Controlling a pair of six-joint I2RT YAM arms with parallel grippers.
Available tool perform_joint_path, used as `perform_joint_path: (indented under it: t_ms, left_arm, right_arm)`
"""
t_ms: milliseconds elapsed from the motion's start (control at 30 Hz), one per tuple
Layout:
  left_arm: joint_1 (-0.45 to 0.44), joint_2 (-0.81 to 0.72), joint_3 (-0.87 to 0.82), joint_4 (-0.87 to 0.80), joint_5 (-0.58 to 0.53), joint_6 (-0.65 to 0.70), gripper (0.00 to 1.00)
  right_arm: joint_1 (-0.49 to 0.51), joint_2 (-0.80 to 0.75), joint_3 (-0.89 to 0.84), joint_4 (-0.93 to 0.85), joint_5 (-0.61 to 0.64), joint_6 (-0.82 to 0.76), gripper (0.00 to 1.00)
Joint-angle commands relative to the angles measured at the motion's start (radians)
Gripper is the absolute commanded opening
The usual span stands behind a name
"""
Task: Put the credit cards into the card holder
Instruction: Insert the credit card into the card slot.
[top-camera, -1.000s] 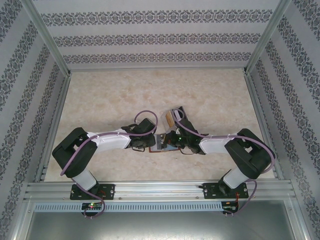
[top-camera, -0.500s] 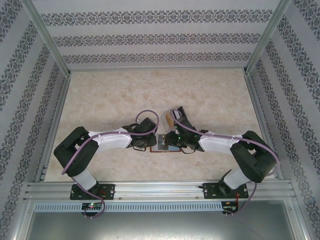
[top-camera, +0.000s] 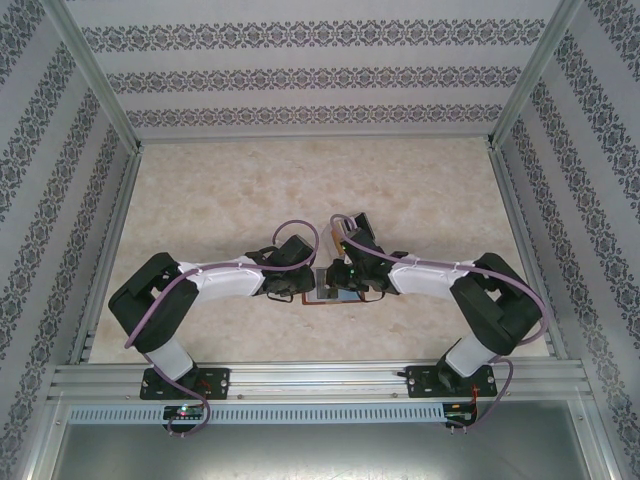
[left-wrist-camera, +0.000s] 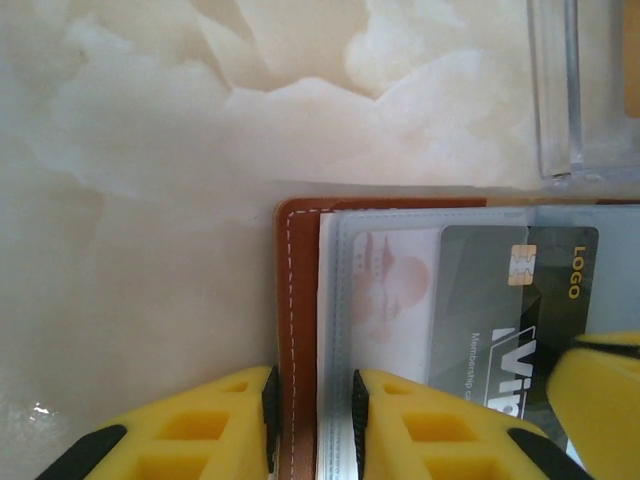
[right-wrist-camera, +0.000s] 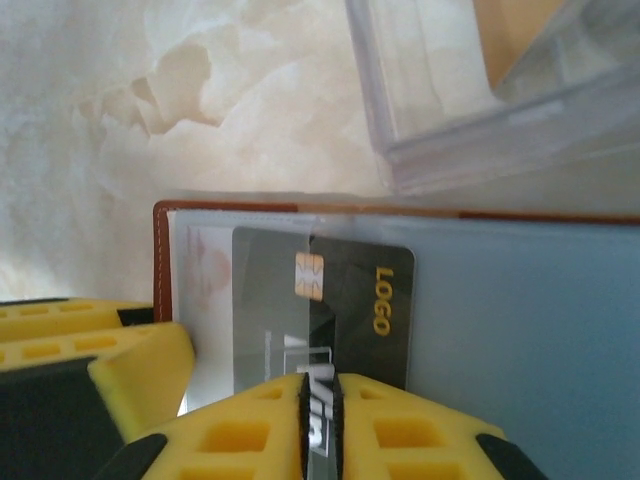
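The reddish-brown card holder (left-wrist-camera: 294, 300) lies open on the table, its clear sleeves facing up. My left gripper (left-wrist-camera: 312, 425) is part open over its stitched leather edge together with the sleeve edge. A black card (right-wrist-camera: 350, 290) with a gold chip and "LOGO" print sits about half under a clear sleeve; my right gripper (right-wrist-camera: 320, 425) is part open at its near edge. A pale card with a reddish print (left-wrist-camera: 385, 290) lies deeper in the sleeve. In the top view both grippers (top-camera: 300, 285) (top-camera: 345, 275) meet over the holder (top-camera: 325, 292).
A clear plastic case (right-wrist-camera: 470, 110) stands just beyond the holder, with a tan card (right-wrist-camera: 510, 30) inside it. The case (top-camera: 340, 236) lies behind the right gripper in the top view. Marble-patterned tabletop (top-camera: 220, 190) spreads around, fenced by patterned walls.
The right gripper has turned a little. The left arm has stayed put.
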Motion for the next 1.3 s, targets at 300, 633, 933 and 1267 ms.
perform_joint_path:
  t_ms: [300,633,933,1267]
  left_arm:
    - [-0.016,0.003,-0.001,-0.005,-0.009,0.011,0.28]
    - [-0.016,0.003,-0.001,-0.007,-0.010,0.011,0.28]
    - [-0.017,-0.009,-0.005,0.006,-0.023,0.011,0.29]
    - [-0.016,-0.021,-0.007,-0.013,-0.039,0.005,0.31]
  right_arm:
    - [-0.016,-0.024,0.002,-0.061,0.017,-0.021,0.13]
    - [-0.006,0.033,0.019,-0.050,0.016,-0.015,0.12]
    - [0.005,0.082,0.075,-0.033,-0.041,-0.029,0.11]
    - [0.006,0.027,0.065,-0.065,0.000,-0.015,0.12]
